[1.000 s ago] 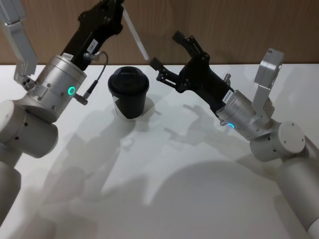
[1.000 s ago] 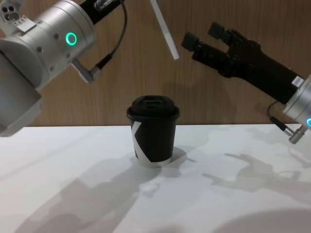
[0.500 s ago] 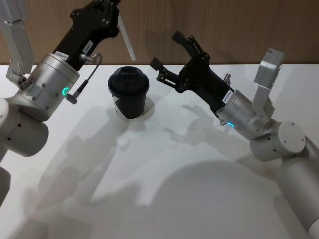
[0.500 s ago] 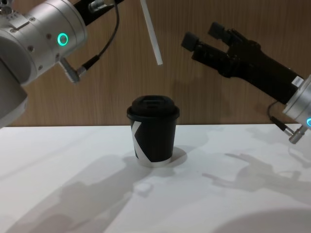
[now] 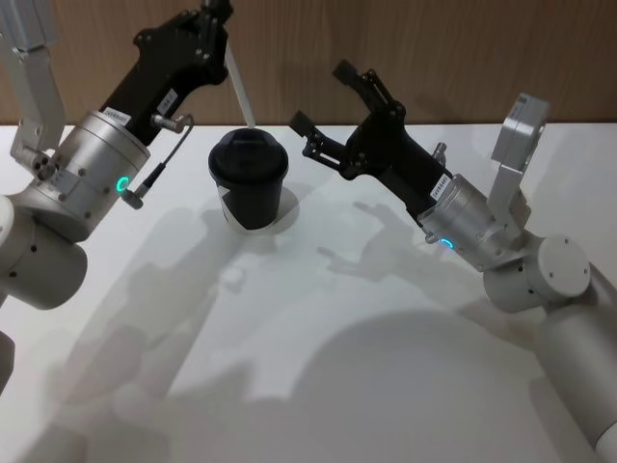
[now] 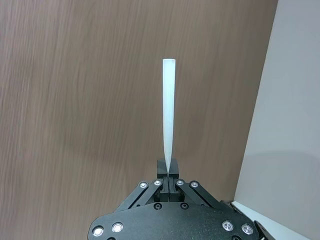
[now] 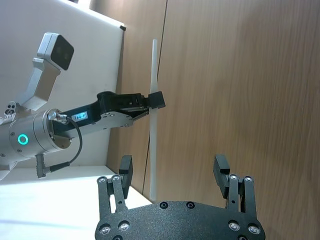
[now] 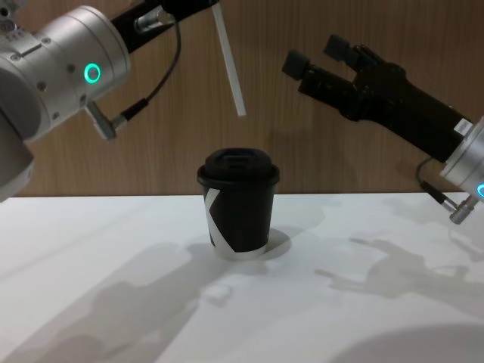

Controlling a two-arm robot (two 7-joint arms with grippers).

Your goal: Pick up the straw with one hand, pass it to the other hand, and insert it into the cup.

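The white straw [image 5: 240,89] hangs tilted in the air with my left gripper [image 5: 220,21] shut on its upper part. Its lower tip hovers just above the lid of the black cup [image 5: 249,178]. From the chest, the straw [image 8: 229,64] ends a short way above the cup [image 8: 238,200], roughly over the lid's middle. The left wrist view looks along the straw [image 6: 168,110], clamped in the fingertips [image 6: 168,169]. My right gripper [image 5: 321,95] is open and empty, in the air to the right of the cup. Its wrist view shows the left gripper [image 7: 155,100] holding the straw [image 7: 154,65].
The cup stands on a white table [image 5: 337,318] with a wooden wall [image 8: 302,151] close behind it. A thin black cable [image 8: 155,79] loops off the left forearm. The right arm's silver joints [image 5: 472,227] sit low at the right side.
The left arm has carried the straw leftward and down, so its lower tip now sits closer above the cup lid and the straw stands steeper. The right arm has stayed still.
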